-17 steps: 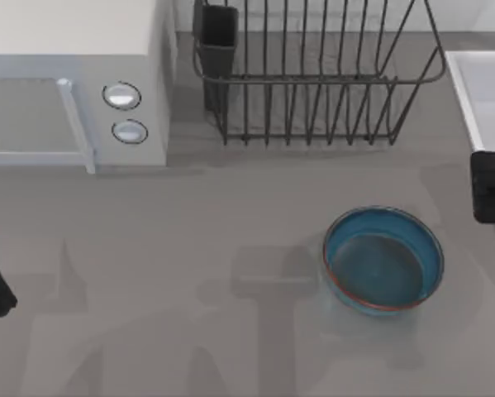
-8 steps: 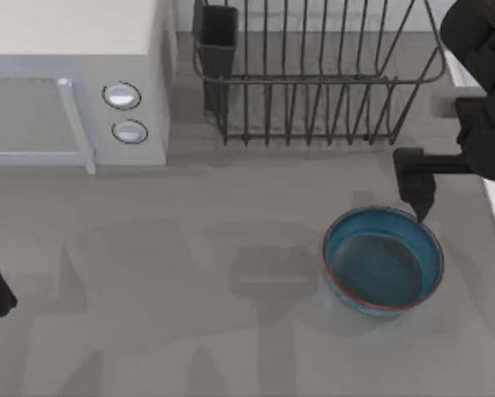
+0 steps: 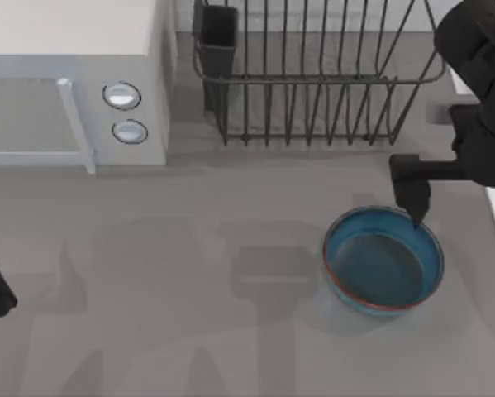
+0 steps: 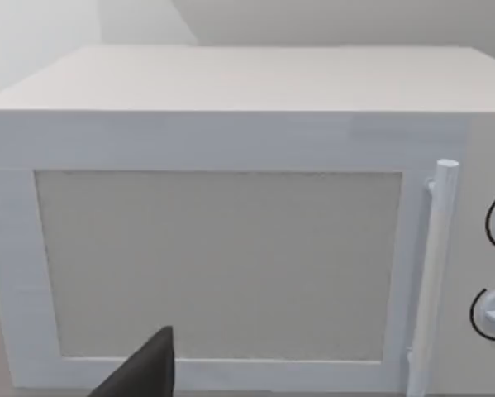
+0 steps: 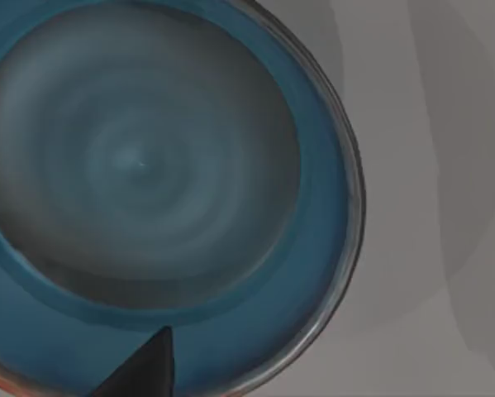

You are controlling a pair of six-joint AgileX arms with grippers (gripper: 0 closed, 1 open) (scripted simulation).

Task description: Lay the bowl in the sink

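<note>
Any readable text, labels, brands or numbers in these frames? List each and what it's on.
None readable.
Microwave: its two round knobs carry no legible marks, and the door is blank in the left wrist view.
Bowl: plain blue, no print.
Dish rack, sink and table: no writing.
</note>
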